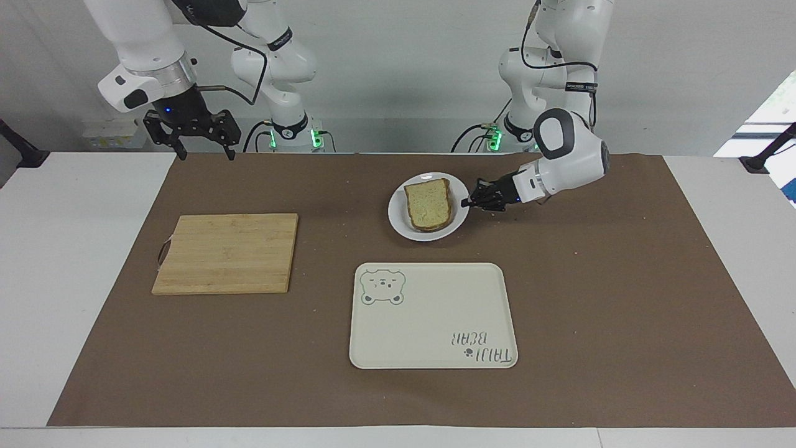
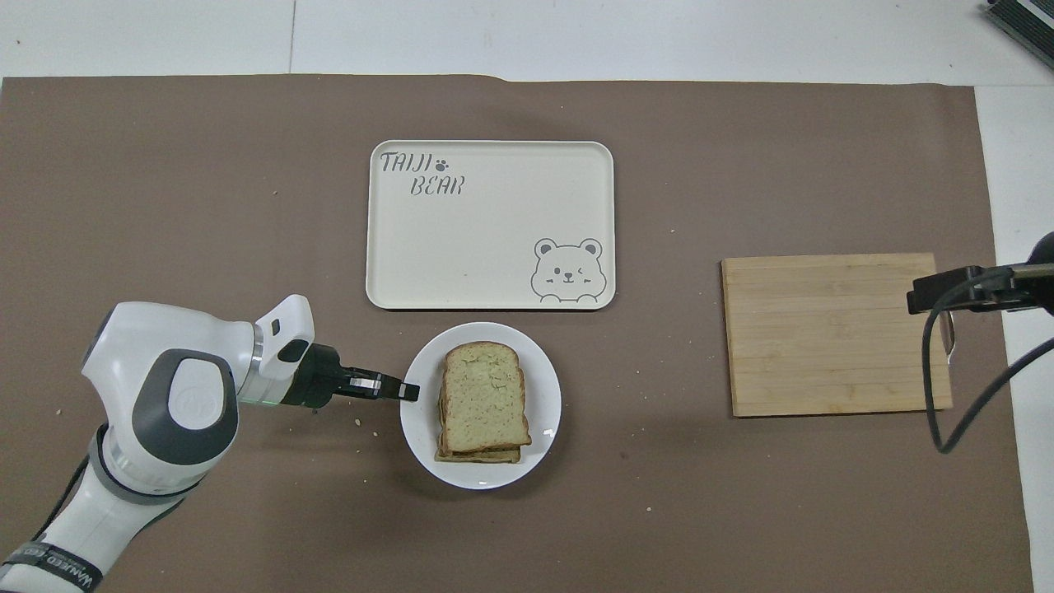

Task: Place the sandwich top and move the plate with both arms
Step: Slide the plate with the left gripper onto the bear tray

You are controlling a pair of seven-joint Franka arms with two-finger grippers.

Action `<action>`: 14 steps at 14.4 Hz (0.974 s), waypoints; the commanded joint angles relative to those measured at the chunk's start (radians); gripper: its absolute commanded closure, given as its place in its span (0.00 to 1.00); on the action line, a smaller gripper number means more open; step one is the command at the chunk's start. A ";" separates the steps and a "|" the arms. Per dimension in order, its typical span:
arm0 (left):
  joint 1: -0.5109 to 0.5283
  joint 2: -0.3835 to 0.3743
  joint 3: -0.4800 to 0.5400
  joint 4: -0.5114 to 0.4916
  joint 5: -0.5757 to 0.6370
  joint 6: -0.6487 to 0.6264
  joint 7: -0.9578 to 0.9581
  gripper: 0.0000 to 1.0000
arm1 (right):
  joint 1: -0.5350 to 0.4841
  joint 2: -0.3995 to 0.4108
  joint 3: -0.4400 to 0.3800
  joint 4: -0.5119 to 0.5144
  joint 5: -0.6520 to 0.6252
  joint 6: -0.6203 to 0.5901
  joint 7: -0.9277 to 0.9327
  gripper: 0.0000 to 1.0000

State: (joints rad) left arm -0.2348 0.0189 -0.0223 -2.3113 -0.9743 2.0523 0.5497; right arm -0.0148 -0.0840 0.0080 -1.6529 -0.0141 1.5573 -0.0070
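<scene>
While the left end effector grips its rim, plate alongside.

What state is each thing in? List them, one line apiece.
Sandwich top: lying on the stacked sandwich on the plate.
Plate: held up above the mat, its rim gripped by the left pincer.
Right pincer: open, waiting above the table's edge.
Tray: bare.
Cutting board: bare.
</scene>
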 commanded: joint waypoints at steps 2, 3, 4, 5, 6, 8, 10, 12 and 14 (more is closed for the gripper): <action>0.077 0.108 -0.005 0.176 0.032 -0.083 0.012 1.00 | -0.002 -0.023 0.001 -0.024 0.000 -0.005 -0.014 0.00; 0.089 0.128 -0.005 0.208 0.034 -0.084 0.013 1.00 | -0.002 -0.023 0.001 -0.024 0.000 -0.005 -0.014 0.00; 0.101 0.145 -0.005 0.236 0.040 -0.083 0.016 1.00 | -0.002 -0.023 0.001 -0.024 0.002 -0.005 -0.011 0.00; 0.115 0.160 -0.007 0.265 0.042 -0.083 0.016 1.00 | -0.002 -0.023 0.001 -0.024 0.003 -0.005 -0.010 0.00; 0.132 0.177 -0.008 0.291 0.040 -0.078 0.019 1.00 | -0.002 -0.023 0.001 -0.024 0.003 -0.008 -0.010 0.00; 0.153 0.214 -0.008 0.355 0.032 -0.077 0.019 1.00 | -0.001 -0.025 0.003 -0.025 0.005 -0.011 0.005 0.00; 0.157 0.249 -0.008 0.398 0.026 -0.061 0.019 1.00 | 0.003 -0.025 0.004 -0.025 0.005 -0.009 0.041 0.00; 0.173 0.289 -0.011 0.433 -0.018 -0.038 0.015 1.00 | 0.001 -0.025 0.004 -0.027 0.006 -0.008 0.036 0.00; 0.172 0.349 -0.014 0.504 -0.047 -0.003 -0.007 1.00 | 0.001 -0.025 0.004 -0.027 0.006 -0.008 0.035 0.00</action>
State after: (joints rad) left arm -0.0768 0.2981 -0.0219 -1.8994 -0.9897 2.0342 0.5606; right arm -0.0112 -0.0840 0.0091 -1.6540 -0.0134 1.5540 0.0114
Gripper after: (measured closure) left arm 0.947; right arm 0.000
